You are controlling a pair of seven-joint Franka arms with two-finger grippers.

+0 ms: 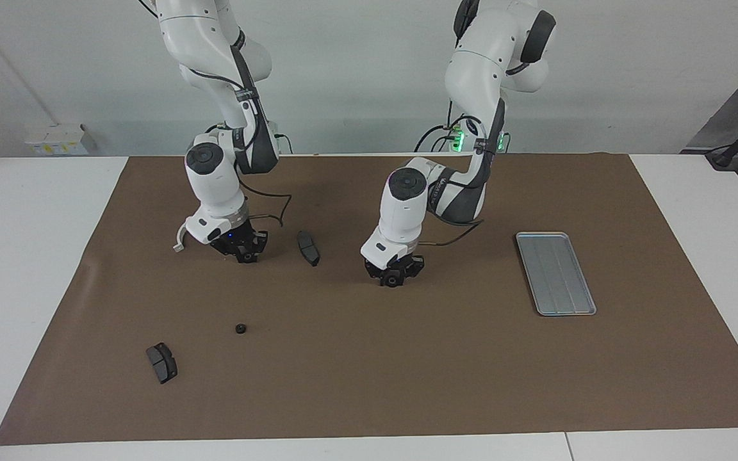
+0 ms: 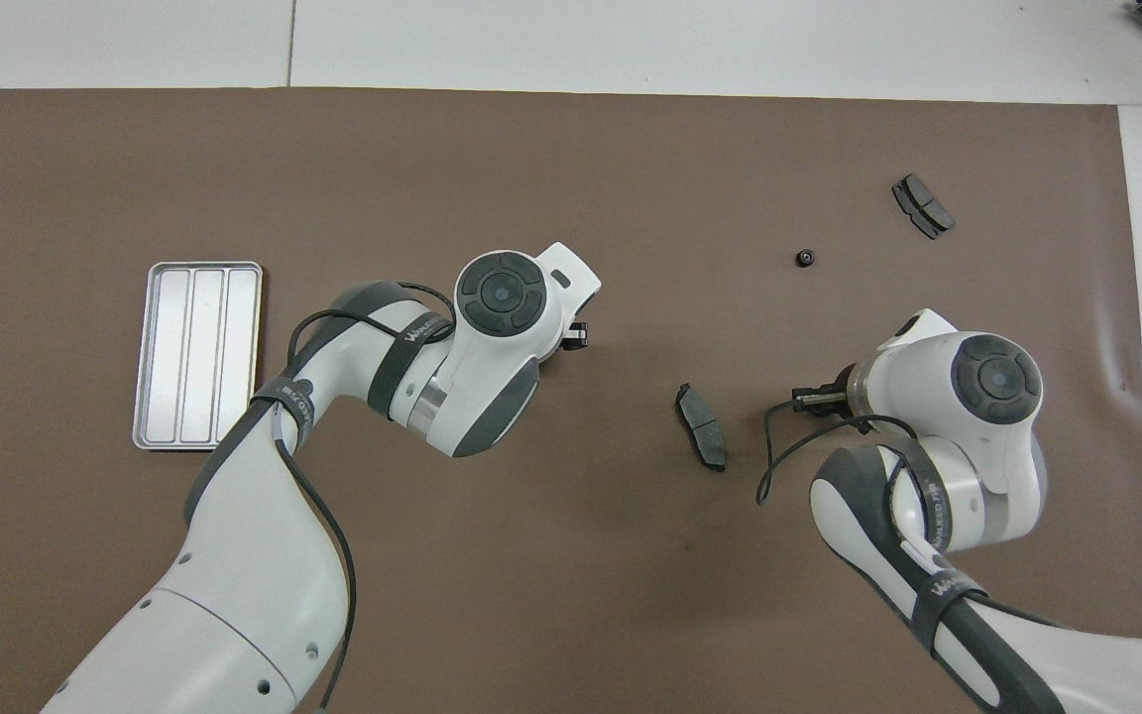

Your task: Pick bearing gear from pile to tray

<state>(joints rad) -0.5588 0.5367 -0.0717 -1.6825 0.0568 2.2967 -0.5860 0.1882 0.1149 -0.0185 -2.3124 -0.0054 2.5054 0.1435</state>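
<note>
Left claw (image 1: 393,280) grasping gear (image 1: 393,281) | right claw (image 1: 246,256) grasping gear (image 1: 248,257) | pad (image 1: 309,248) between | tray (image 1: 555,273) apart

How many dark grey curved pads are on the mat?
2. One pad lies between the two grippers; the other pad lies farthest from the robots, at the right arm's end. None seems hidden.

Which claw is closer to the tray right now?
Left. The left claw is low at the mat's middle, with bare mat between it and the tray. The right claw is down toward the right arm's end, much farther from the tray.
</note>
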